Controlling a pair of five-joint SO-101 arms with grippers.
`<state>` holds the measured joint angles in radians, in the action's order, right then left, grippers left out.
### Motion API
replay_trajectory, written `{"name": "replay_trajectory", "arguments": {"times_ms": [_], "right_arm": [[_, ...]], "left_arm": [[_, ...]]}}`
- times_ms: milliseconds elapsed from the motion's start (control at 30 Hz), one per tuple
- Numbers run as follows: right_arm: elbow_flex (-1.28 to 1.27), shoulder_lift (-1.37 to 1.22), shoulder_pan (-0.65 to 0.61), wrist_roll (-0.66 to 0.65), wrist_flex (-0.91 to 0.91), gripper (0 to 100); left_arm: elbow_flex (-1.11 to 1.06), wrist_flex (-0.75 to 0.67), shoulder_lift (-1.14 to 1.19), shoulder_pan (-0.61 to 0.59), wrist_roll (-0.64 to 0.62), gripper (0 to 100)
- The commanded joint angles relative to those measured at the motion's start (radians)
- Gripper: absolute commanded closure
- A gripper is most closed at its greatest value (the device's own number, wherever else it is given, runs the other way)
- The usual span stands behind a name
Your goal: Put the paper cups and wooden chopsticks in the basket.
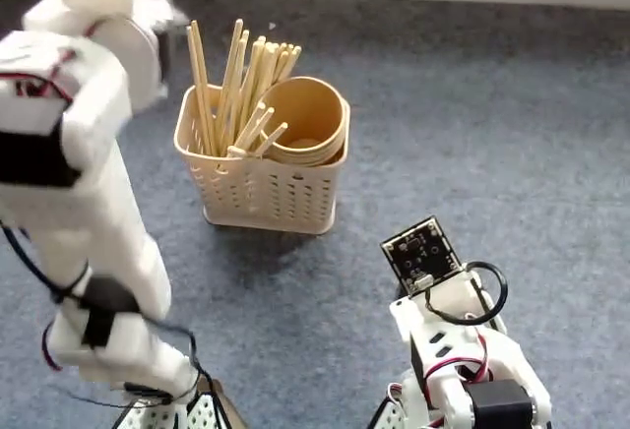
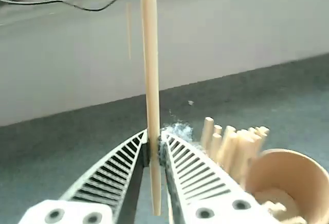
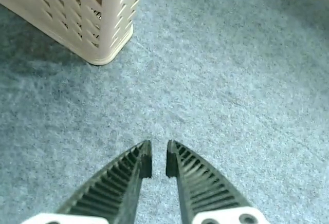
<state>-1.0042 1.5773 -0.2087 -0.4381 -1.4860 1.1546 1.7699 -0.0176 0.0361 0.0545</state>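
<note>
Chopstick [image 2: 149, 54] in hand is the matter here: the left gripper [image 2: 154, 139] pinches one wooden stick between its jaw tips. The stick stands nearly upright through the centre of the left wrist view, with most of its length rising above the jaws and only a short end below them. At the lower right of that view sit the tops of the bundled chopsticks [image 1: 231, 75] and the rim of the paper cups [image 1: 310, 119]. In the high view both stand inside the basket [image 1: 261, 193] at upper centre-left, sticks on the left side and stacked cups on the right.

The right gripper [image 3: 158, 157] hangs over bare grey carpet [image 3: 231, 80] at the bottom centre of its own view. Its jaws are drawn nearly together with a slim gap and nothing between them. The basket's corner lies at the upper left there.

The likely trouble is the grip point. Held so near one end, the stick may swivel or slide in the jaws. If released off line, it could strike the crowded bundle or the rim and fall outside. A low approach might also nudge the leaning sticks or shove the light basket.
</note>
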Motion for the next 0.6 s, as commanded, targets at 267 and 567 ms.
{"name": "replay_trajectory", "arguments": {"times_ms": [267,567], "right_arm": [[0.002,0.01,0.01,-0.011,-0.004,93.3],[0.002,0.005,0.01,-0.011,-0.004,93.3]], "left_arm": [[-1.283,-0.506,-0.834,0.14,0.052,100],[-1.969,-1.083,-1.133,0.142,0.072,100]]}}
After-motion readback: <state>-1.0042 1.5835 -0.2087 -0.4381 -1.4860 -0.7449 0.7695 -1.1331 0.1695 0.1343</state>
